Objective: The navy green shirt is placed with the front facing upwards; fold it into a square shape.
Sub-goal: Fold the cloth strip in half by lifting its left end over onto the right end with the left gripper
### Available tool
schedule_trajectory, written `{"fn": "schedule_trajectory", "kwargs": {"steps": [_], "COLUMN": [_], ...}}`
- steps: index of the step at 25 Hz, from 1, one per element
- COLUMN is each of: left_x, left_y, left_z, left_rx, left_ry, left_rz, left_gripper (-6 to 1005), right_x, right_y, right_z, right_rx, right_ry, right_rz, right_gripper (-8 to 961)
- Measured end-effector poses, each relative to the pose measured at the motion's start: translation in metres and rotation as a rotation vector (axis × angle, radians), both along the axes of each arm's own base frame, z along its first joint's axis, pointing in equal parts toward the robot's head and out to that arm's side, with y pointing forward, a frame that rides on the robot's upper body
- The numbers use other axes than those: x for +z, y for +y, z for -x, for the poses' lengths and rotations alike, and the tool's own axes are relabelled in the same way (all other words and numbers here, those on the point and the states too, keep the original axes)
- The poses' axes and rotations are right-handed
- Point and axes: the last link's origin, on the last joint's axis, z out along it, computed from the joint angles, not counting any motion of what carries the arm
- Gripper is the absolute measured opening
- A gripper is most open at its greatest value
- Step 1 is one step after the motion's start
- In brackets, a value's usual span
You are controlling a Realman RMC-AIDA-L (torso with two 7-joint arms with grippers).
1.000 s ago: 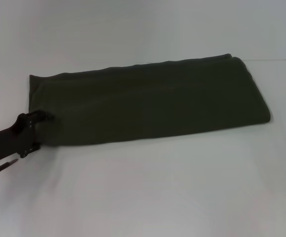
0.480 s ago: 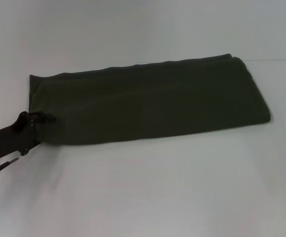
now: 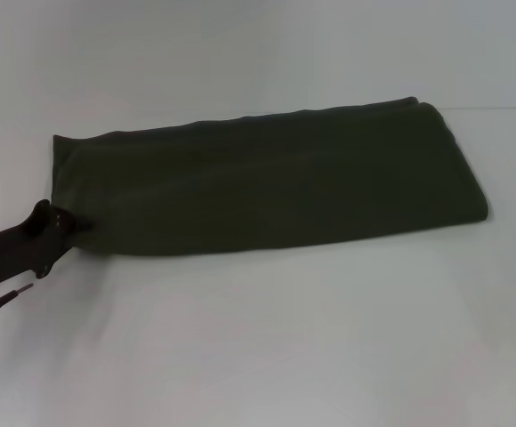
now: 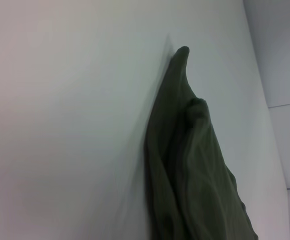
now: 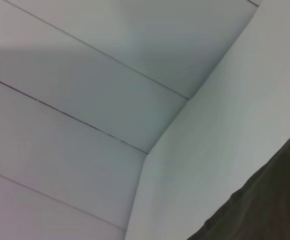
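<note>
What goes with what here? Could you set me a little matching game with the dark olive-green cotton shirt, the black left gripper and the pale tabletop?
Things:
1. dark olive-green cotton shirt
2. black left gripper
3. pale tabletop

Descriptions:
A. at the cloth's left end
B. bare and flat, bearing everything
C. folded into a long band

Pairs: 1-C, 2-A, 3-B

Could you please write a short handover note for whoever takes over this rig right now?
Left gripper: at the near left corner of the navy green shirt, low on the table; its grip is not visible.
Right gripper: out of the head view, parked.
Shirt: lies on the table as a long band, lettering hidden.
Done: lengthwise folds.
Left: fold the band crosswise into a square.
</note>
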Motion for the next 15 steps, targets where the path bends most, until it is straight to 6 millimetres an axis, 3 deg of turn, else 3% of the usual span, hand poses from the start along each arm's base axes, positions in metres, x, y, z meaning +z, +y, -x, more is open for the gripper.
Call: {"fn": "schedule_trajectory", "kwargs": {"steps": [6, 15], "left_x": [0.007, 0.031], "left_y": [-0.005, -0.013], "left_z": [0.003, 0.022], "left_rx": [-0.034, -0.041], "left_ry": [0.035, 0.183], "left_rz": [-0.003, -0.003], "left_gripper": [7, 7], "right_x": [0.001, -0.001], "right_y": [-0.001, -0.001], "right_z": [-0.002, -0.004], "right_rx": [-0.009, -0.021], "right_ry": [0.004, 0.009], "right_rz": [-0.008, -0.006], "right_gripper": [907, 907]}}
